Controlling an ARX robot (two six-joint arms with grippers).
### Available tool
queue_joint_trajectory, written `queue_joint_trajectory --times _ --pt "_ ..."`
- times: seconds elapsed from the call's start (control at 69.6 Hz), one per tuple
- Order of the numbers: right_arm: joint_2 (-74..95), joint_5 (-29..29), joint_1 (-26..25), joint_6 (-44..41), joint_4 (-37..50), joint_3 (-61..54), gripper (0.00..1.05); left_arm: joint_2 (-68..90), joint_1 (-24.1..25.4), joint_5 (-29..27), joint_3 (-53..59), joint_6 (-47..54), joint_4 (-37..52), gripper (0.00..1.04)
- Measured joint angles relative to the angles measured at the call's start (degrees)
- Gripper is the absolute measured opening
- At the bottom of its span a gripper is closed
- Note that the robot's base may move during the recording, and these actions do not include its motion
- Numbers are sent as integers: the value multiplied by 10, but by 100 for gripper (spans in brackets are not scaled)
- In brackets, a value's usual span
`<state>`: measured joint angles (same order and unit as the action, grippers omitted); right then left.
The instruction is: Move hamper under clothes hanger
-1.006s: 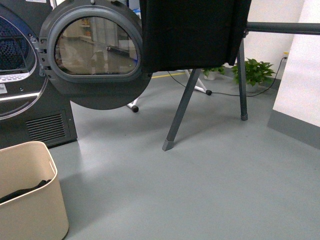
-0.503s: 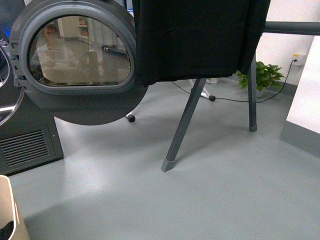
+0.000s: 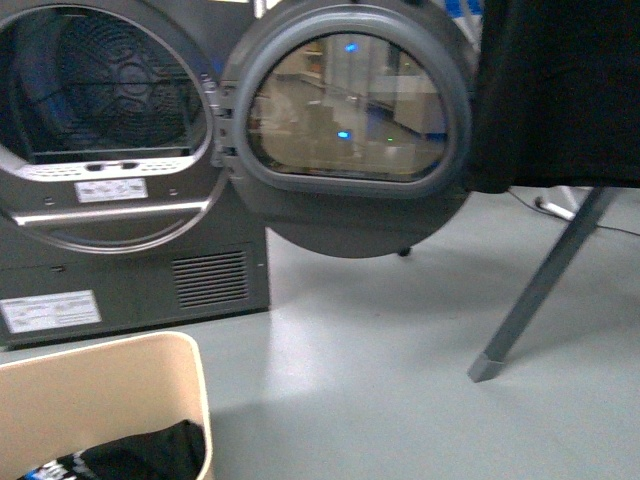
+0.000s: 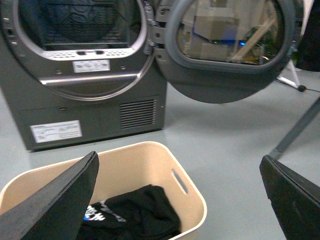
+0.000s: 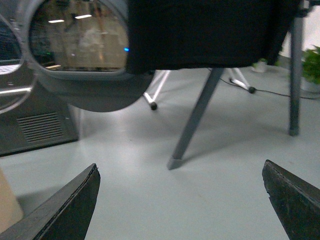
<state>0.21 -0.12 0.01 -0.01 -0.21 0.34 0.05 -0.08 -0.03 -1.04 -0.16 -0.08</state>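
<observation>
The hamper (image 3: 95,395) is a beige bin on the floor at the bottom left of the front view, in front of the dryer, with dark clothes (image 3: 140,455) inside. My left gripper (image 4: 178,156) hangs open above its near rim, and the hamper (image 4: 145,162) shows a slot handle (image 4: 180,181). The clothes hanger (image 3: 545,285) stands to the right, a splayed dark grey leg under a hanging black garment (image 3: 560,90). My right gripper (image 5: 180,164) is open over bare floor, facing the clothes hanger's leg (image 5: 197,117). A sliver of the hamper (image 5: 7,205) shows beside it.
A dark grey dryer (image 3: 130,280) stands behind the hamper, its round door (image 3: 350,120) swung open toward the hanger. A white-legged rack (image 5: 152,95), a floor cable (image 5: 272,92) and a potted plant (image 5: 312,65) lie beyond the hanger.
The front view has swung left. The dryer's drum has come into view, the hanger's leg has shifted to the right edge, and the hamper shows again at the bottom left.
</observation>
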Motion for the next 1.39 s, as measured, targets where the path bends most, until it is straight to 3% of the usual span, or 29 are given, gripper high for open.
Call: queue_joint_trajectory --times 0.877,0.92,0.949,1.006,1.064,1.222,1.394 --pt "0 0 0 0 0 0 97 1 1 0 0 0 -1 98" --pt "47 -47 -13 24 -47 27 97 78 40 77 -48 -36 -98 98" --pt "97 -76 -17 36 -42 47 97 142 69 109 -74 -47 -108 98" --pt "230 -92 -6 43 17 104 97 299 131 151 -148 -53 -71 98" --pt "362 -105 16 51 82 178 97 446 161 152 -241 -54 -24 98" --pt "707 -77 100 60 117 389 97 792 151 142 -468 -28 -24 98" --pt "948 -28 161 54 92 546 97 990 108 134 -594 -12 -34 98"
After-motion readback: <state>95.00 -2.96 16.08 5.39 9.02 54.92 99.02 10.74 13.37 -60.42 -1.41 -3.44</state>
